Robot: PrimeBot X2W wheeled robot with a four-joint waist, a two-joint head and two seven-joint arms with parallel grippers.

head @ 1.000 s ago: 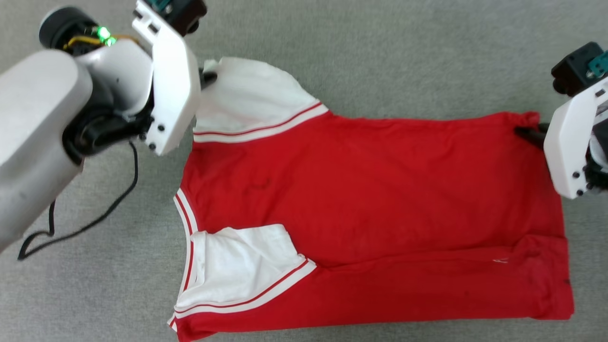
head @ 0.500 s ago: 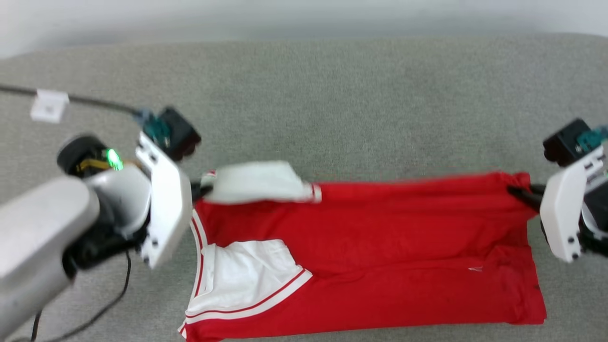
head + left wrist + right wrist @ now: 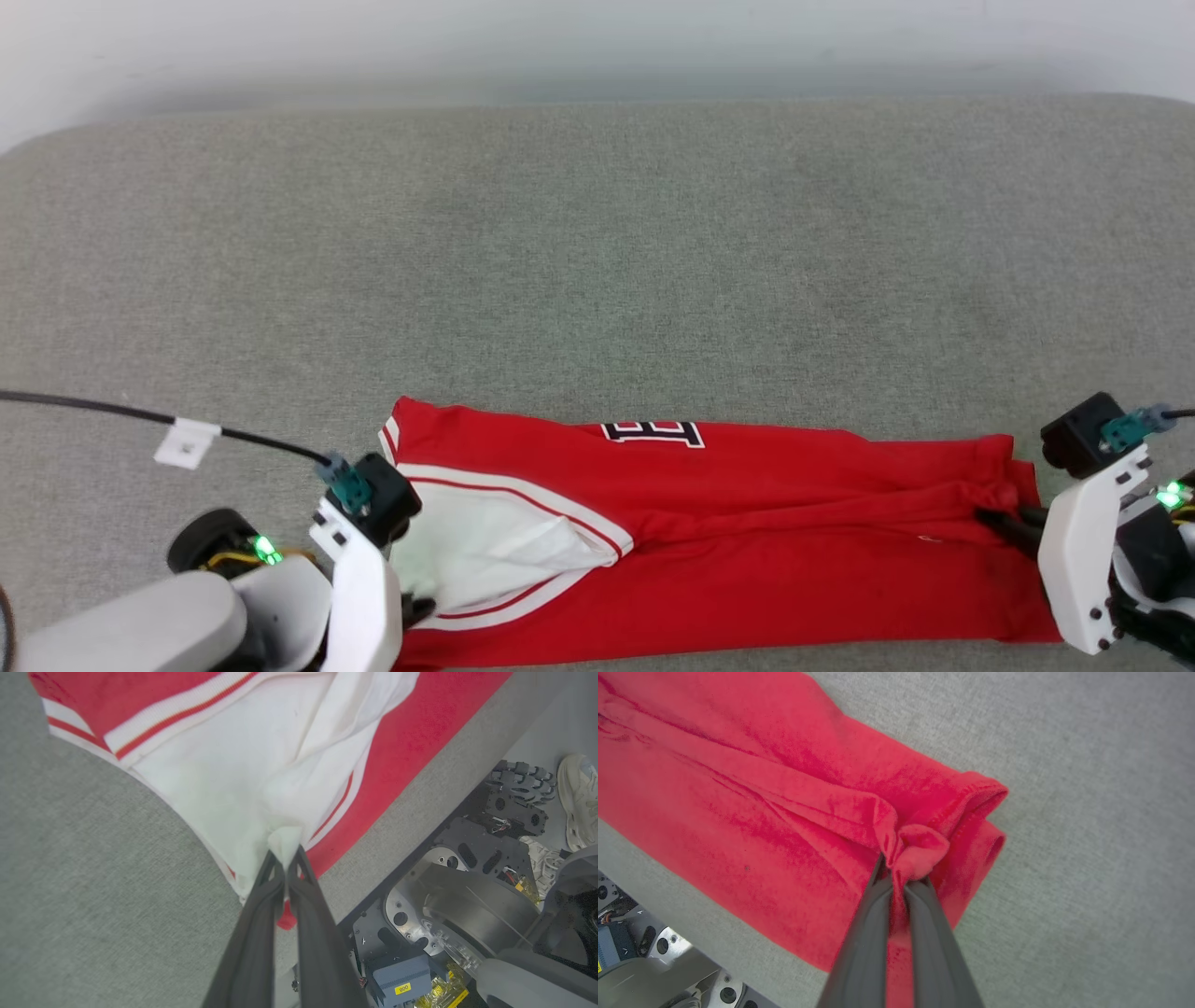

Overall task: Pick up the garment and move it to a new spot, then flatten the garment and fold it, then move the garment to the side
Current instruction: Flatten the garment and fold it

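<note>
Holds the garment [image 3: 747, 523] by both ends, stretched into a long narrow band along the near edge of the desk [image 3: 597, 261]. Folded lengthwise, red cloth uppermost, resting on the grey desk top over most of its length. A strip of black, white-outlined letters [image 3: 653, 432] peeking out along the fold on the side toward the desk's far edge.

Toward the desk's left end: pinches the white sleeve [image 3: 476, 551] with the left jaws, closed tight on a small peak of white cloth between the two dark fingers [image 3: 254, 933]. Pulls the sleeve into soft creases running to that pinch, with red-and-white striped trim [image 3: 154, 728] on either side of it. From the left wrist, also takes in the desk's near edge, part of the robot's base [image 3: 467, 905] below it and a pale shoe [image 3: 577, 798] on the floor [image 3: 551, 732] beyond.

Toward the desk's right end: grips the bunched red hem [image 3: 920, 849] with the right jaws, likewise closed, cloth gathered into a knot at the fingertips [image 3: 878, 891] and folds fanning away from it.

On the desk's left part, farther from the near edge than the left jaws: a black cable [image 3: 93, 408] with a small white tag [image 3: 187, 441] on it, running to the left wrist.
</note>
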